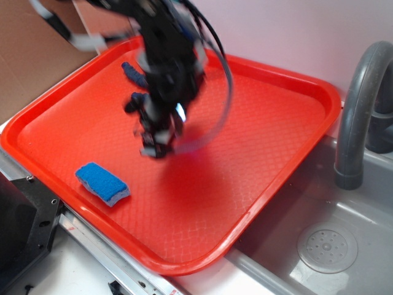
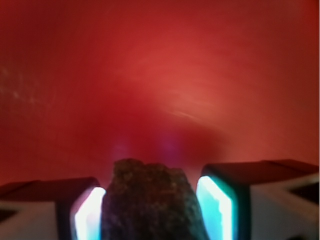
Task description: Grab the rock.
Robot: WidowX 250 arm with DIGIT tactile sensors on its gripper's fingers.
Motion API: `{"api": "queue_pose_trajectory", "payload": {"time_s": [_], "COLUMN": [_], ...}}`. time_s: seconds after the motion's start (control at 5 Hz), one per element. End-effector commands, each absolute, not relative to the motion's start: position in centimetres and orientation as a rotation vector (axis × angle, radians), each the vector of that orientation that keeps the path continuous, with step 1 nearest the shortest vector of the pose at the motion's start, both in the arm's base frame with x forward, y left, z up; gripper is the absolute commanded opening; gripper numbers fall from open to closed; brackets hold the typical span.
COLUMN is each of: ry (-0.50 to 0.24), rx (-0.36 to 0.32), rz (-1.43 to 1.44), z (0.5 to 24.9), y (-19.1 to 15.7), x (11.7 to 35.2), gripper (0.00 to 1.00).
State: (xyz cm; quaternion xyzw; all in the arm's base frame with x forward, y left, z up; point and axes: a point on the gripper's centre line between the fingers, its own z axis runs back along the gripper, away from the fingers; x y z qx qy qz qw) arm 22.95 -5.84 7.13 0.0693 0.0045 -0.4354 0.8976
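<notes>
In the wrist view the rock [image 2: 150, 200], a rough dark brown-grey lump, fills the space between my two fingers. My gripper [image 2: 150, 212] is shut on it, with the lit pads [image 2: 214, 207] against its sides. The red tray floor behind is blurred while the rock is sharp. In the exterior view my gripper [image 1: 156, 142] is motion-blurred and hangs over the middle-left of the red tray [image 1: 264, 123]. The rock cannot be made out there.
A blue sponge [image 1: 102, 183] lies on the tray near its front-left edge. A dark navy rope [image 1: 134, 74] lies at the tray's back, partly behind the arm. A grey sink [image 1: 325, 246] and a grey faucet [image 1: 359, 104] stand to the right.
</notes>
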Motion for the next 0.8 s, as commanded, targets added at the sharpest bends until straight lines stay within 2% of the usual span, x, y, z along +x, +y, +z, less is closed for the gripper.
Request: {"api": "queue_pose_trajectory", "payload": {"time_s": [0.0,0.2,0.4,0.6], "ry": [-0.105,-0.137,-0.143,-0.084], "rx": [0.211,0.151,0.161,0.138], "rz": [-0.396,-0.14,0.112,0.19], "z": [17.0,20.3,20.4,19.2], "y": [-2.3,-2.6,-3.4,-3.6], "x": [22.1,21.3,21.8,22.0], "gripper": [0.0,0.0,0.0,0.0]}}
